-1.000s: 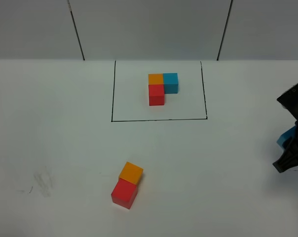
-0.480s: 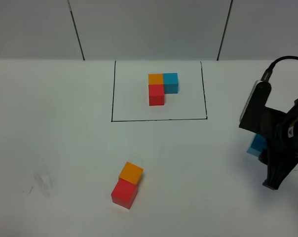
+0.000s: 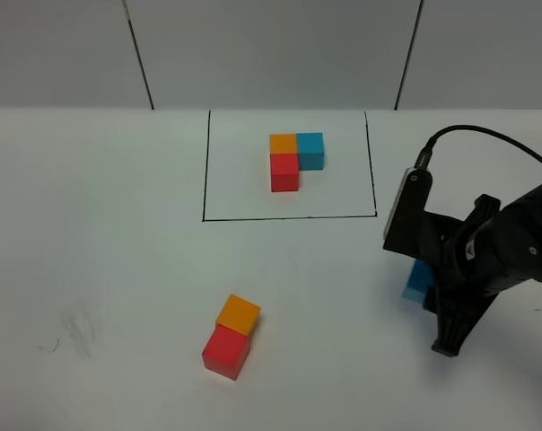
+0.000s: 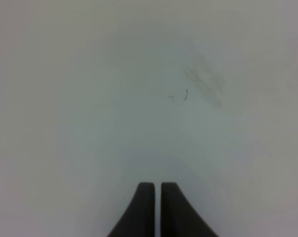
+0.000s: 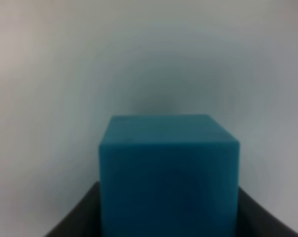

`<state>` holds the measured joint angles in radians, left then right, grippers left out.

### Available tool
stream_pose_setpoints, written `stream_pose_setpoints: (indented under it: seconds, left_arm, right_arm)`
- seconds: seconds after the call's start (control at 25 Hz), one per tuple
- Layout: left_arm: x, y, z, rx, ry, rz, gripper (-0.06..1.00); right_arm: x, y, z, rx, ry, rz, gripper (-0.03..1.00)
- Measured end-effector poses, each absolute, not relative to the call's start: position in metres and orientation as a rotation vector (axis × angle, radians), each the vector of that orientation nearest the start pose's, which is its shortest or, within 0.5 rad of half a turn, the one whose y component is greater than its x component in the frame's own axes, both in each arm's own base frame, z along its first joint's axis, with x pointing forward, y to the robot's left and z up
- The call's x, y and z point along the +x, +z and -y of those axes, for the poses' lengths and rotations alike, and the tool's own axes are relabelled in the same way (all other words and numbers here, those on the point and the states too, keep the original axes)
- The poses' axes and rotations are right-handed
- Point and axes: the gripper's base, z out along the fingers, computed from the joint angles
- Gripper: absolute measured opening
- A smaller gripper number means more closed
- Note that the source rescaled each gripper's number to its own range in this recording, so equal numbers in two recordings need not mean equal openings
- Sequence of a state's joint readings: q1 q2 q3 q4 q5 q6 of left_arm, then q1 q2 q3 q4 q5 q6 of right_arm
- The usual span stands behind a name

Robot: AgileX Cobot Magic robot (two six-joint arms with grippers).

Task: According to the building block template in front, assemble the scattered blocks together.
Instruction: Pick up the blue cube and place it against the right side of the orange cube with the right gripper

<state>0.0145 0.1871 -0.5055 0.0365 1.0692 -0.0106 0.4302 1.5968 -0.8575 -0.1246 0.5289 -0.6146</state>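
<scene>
Blocks from the loose set are partly joined: the red block (image 3: 225, 353) and orange block (image 3: 239, 314) already sit touching, red against orange, as they do in the framed template (image 3: 293, 160). By my reckoning two thirds is done. What is left is the blue block (image 5: 168, 163), which must go against the orange one's free side. I have it in the right gripper (image 5: 168, 224), whose fingers (image 5: 82, 217) stand about half open, clamped on its two opposite sides. It sits squarely between them with its front face poking out past the tips, and it looks lifted off the table (image 3: 91, 251). The red and orange pair lies well apart from these fingers, out toward the left arm's side. My left gripper (image 4: 157, 190) has its fingers pressed together on nothing, over bare table.
</scene>
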Motion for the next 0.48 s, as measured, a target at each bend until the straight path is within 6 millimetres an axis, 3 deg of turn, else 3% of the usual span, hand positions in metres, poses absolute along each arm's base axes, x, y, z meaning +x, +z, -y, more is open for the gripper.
stream_pose_setpoints:
  seconds: [0.28,0.48]
  left_arm:
    - [0.023,0.277,-0.003,-0.026,0.047,-2.234,0.0]
    - [0.023,0.277,-0.003,-0.026,0.047,-2.234,0.0]
  right_arm:
    - [0.265,0.168,-0.137,-1.514,-0.088,-2.351,0.51]
    - [0.263,0.168,-0.145,-1.473,-0.049,-2.354,0.51]
